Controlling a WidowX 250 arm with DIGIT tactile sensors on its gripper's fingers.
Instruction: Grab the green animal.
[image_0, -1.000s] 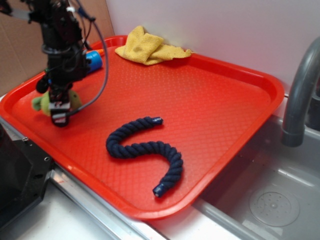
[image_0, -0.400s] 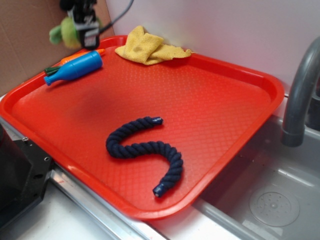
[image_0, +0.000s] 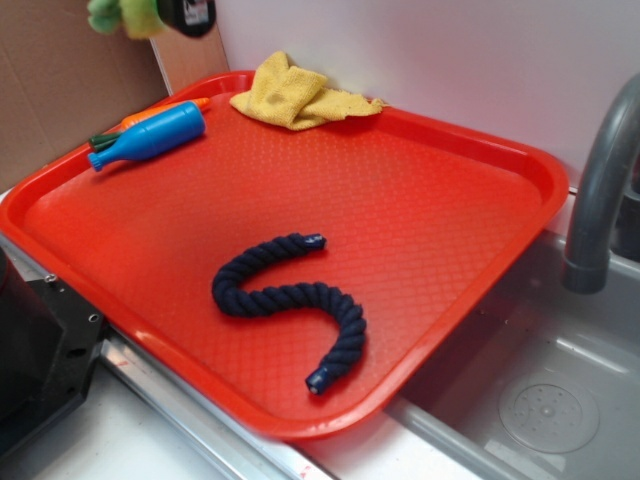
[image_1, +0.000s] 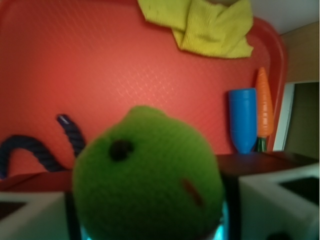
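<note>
The green animal (image_0: 118, 15) hangs high above the tray's far left corner, at the top edge of the exterior view, held in my gripper (image_0: 172, 14), of which only the black tip shows. In the wrist view the fuzzy green animal (image_1: 147, 175) fills the foreground between my white fingers (image_1: 277, 200), with a dark eye and a small red mouth line facing the camera. The gripper is shut on it.
Below lies the red tray (image_0: 480, 180) with a blue bottle toy (image_0: 150, 136) and orange carrot (image_0: 165, 110) at its left rim, a yellow cloth (image_0: 295, 92) at the back, and a navy rope (image_0: 290, 300) in the middle. A grey faucet (image_0: 600, 190) and sink stand right.
My gripper rose from the tray's left side with the green animal in it, lifting it up to the top edge of the view. The blue bottle is uncovered.
</note>
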